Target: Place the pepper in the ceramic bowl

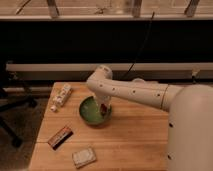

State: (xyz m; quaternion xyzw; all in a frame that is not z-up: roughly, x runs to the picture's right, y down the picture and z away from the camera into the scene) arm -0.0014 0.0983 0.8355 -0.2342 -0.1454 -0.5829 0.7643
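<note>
The green ceramic bowl (90,114) sits on the wooden table, left of the middle. My gripper (103,109) reaches down from the white arm and hangs just over the right half of the bowl. A small dark red item, the pepper (103,106), shows at the gripper's tip, over the bowl's inside. I cannot tell whether the pepper is held or lies in the bowl.
A white bottle (62,95) lies at the table's back left. A flat brown bar (60,137) and a pale packet (83,156) lie near the front left edge. A black office chair (11,117) stands left of the table. My white body (192,130) fills the right side.
</note>
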